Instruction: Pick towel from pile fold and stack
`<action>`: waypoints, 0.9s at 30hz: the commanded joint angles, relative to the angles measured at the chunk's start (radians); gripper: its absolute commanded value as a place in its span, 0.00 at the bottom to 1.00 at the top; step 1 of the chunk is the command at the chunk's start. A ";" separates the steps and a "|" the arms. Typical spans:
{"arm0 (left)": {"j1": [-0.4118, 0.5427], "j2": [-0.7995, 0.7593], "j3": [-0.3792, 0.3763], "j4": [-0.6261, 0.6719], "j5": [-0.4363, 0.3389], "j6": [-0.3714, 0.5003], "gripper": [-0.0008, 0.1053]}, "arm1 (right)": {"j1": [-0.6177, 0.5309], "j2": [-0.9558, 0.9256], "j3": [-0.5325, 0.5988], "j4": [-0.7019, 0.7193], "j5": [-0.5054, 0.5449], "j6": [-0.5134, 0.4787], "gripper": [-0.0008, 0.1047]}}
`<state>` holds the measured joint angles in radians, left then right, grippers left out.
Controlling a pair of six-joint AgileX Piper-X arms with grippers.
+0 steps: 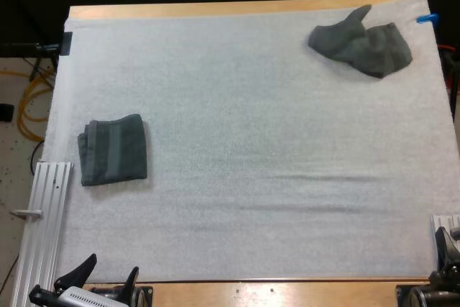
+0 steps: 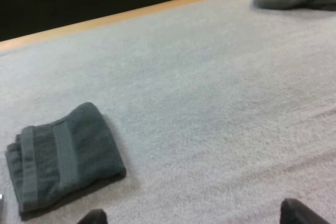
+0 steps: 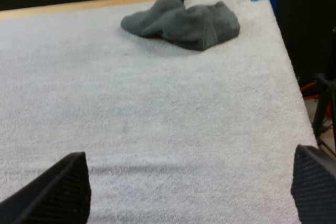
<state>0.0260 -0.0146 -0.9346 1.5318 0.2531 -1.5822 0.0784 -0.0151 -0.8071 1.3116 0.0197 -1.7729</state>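
Your left gripper (image 1: 106, 277) hangs at the near edge of the white mat (image 1: 237, 177), close to the near left corner. Its two black fingers (image 2: 92, 216) are spread wide and hold nothing. The folded towel (image 1: 113, 149) lies flat on the mat ahead of that gripper, close to the mat's left edge and well apart from the fingers. In the left wrist view its layered edges and a woven band across it are visible. A ribbed metal rail (image 1: 44, 224) runs along the mat's left side.

Your right gripper (image 3: 186, 192) sits at the near right corner of the mat. Its fingers also stand far apart, with bare mat between them. The crumpled towel (image 1: 361, 47) lies at the far right corner of the mat, just short of the wooden table (image 1: 215, 9) edge. It is straight ahead of the right gripper and well away from it. One flap of the crumpled towel pokes up toward the table's far side, and the rest slumps in a loose heap. The two towels are well apart, at opposite sides of the mat.
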 commanded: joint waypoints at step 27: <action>0.007 -0.133 0.449 -0.569 -0.176 -0.063 0.60 | -0.006 -0.036 0.316 -0.351 -0.039 -0.056 0.72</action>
<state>0.0329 -0.0127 -0.4794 0.9788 0.0934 -1.6301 0.0784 -0.0113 -0.4861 0.9796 -0.0159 -1.8319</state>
